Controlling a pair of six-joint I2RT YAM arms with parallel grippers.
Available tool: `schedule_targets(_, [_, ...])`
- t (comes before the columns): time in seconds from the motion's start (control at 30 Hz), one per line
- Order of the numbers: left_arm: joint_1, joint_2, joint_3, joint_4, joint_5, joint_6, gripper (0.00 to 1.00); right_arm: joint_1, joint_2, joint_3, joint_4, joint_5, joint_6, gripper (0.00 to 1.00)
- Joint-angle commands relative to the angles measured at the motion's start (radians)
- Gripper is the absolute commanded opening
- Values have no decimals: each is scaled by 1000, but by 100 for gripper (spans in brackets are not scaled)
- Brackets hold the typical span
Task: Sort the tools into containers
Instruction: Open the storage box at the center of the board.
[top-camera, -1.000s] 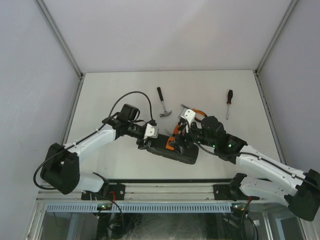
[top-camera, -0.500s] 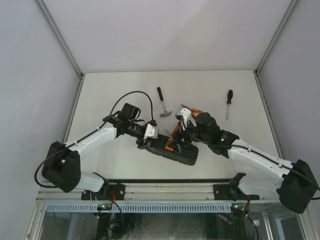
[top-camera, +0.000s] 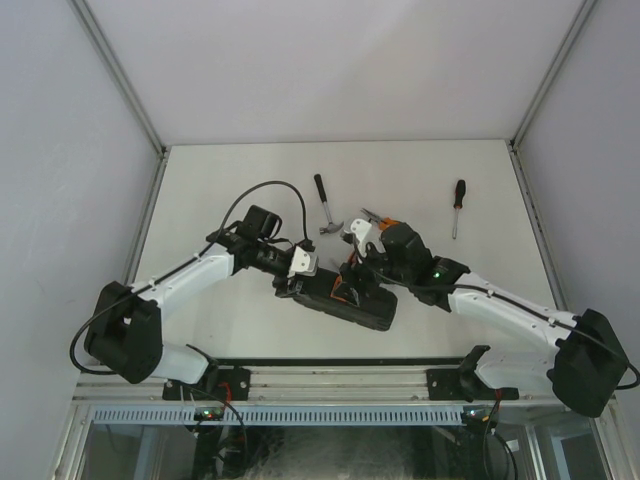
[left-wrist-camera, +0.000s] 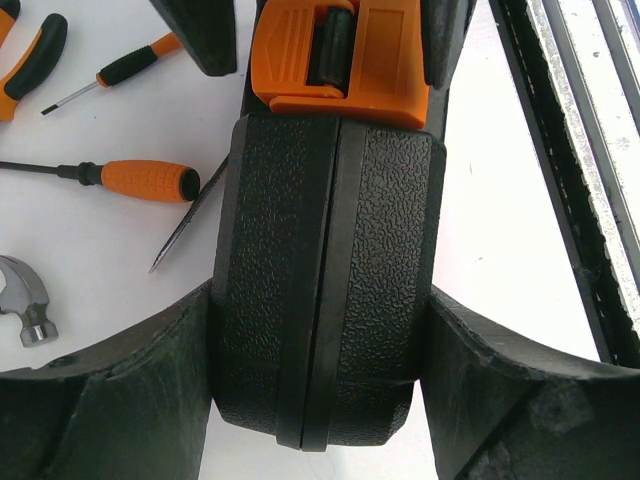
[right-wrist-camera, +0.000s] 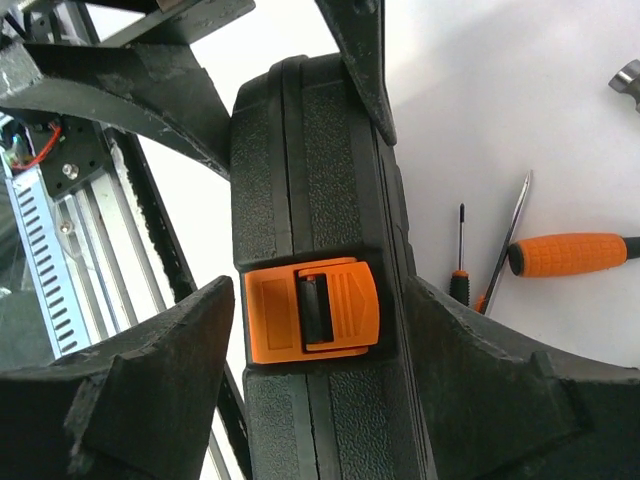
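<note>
Currently, one black case (top-camera: 348, 300), closed, sits at the near middle of the bench (top-camera: 230, 180) between the two arms. Both wrist views show its pebbled edge, the seam between its halves and the orange latch (right-wrist-camera: 312, 310) fastened across that seam. Whether the case rests on the bench or is lifted off it cannot be told. The left gripper (left-wrist-camera: 320, 300) is closed on the left end of the case, one finger (left-wrist-camera: 110, 400) flat against each broad side. The right gripper (right-wrist-camera: 318, 290) straddles the middle of the case, its fingers (right-wrist-camera: 490, 390) lying against both sides of the case just beside the latch, part-way open to the case's thickness. The tools lie loose on the bench, outside the case:

- The hammer (top-camera: 323, 200) is beyond the case, with its head toward the arms.
- The pliers (top-camera: 390, 222) are just right of the hammer head and partly hidden by the right wrist.
- An orange-handled screwdriver (left-wrist-camera: 145, 180) and a slimmer black-and-orange screwdriver (left-wrist-camera: 125, 68) lie close beside the case.
- A long black-handled screwdriver (top-camera: 458, 198) lies well apart at the far right.
</note>
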Motion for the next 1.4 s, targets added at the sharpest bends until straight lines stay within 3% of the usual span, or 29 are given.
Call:
schedule_targets(0.0, [-6,22,42,-26,-30,11,0,28,6,46,-17,33,-51,66])
schedule_targets(0.37, [-5,30,48,-27,-43,3,0,95,11,53,-60,124,-128,44])
schedule_targets(0.7, [-6,40,56,-27,-57,-6,0,163,23,53,-79,213,-182,30])
schedule_targets(1.1, [-6,49,62,-26,-66,-11,0,220,-38,41,-61,333,-203,22])
schedule_targets(1.37, [-6,56,66,-27,-74,-16,0,225,-139,-7,-7,315,-188,22])
